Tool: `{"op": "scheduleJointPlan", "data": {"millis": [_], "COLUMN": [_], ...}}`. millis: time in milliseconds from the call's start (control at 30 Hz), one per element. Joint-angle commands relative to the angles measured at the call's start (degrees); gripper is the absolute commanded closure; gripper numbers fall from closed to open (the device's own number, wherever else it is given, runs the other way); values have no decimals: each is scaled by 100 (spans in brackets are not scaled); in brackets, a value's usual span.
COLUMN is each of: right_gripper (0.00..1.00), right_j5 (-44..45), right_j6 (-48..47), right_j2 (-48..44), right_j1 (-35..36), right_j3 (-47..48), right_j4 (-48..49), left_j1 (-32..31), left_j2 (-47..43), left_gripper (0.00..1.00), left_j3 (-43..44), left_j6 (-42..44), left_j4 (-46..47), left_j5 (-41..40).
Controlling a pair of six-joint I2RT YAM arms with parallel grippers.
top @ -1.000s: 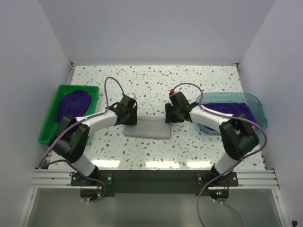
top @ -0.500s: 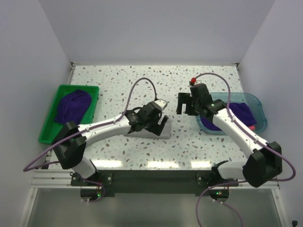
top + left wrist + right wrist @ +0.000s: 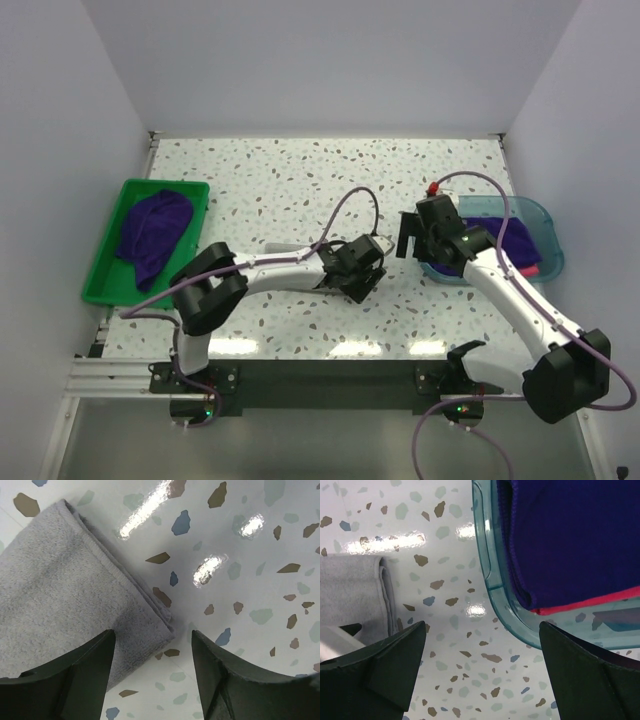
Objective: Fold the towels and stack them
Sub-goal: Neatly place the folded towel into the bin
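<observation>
Fingers on the left gripper (image 3: 152, 639) are spread fairly wide with nothing pinched, hovering right over the corner of the folded grey towel (image 3: 65, 595) lying on the speckled table (image 3: 250, 580). The right gripper (image 3: 482, 627) is spread all the way, empty, above the table between that towel and the teal tray (image 3: 487, 570), where a purple towel (image 3: 570, 535) lies folded on a hot pink towel (image 3: 600, 602). Another purple towel (image 3: 150, 230) sits bunched in the green bin (image 3: 105, 262), far left. My guess is grey goes on the stack next, so grab every layer at the folded edge or it'll flop open mid-carry.
</observation>
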Motion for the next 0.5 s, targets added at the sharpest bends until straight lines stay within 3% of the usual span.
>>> {"op": "scheduleJointPlan", "data": {"millis": [0,300,400,467], "right_gripper": [1,1,1,1], "right_j5": [228,61,-18,-53], "right_j6": [222,266,292,301], "right_j2": [-280,-271,-262,-262], "right_j1": [-57,-154,-154,-154], "right_j3": [-77,-165,-183,-174], "right_j4": [-116,-45,-1,25], "left_j1": [-84,-312,-330,-330], "left_j2": [200,745,878,887], "left_gripper": [33,46,62,78], "left_j3": [321,366,296,216], "left_j6": [209,209,78,25], "left_j4": [83,4,-83,-75], "left_j5": [-166,-473,-727,-843]}}
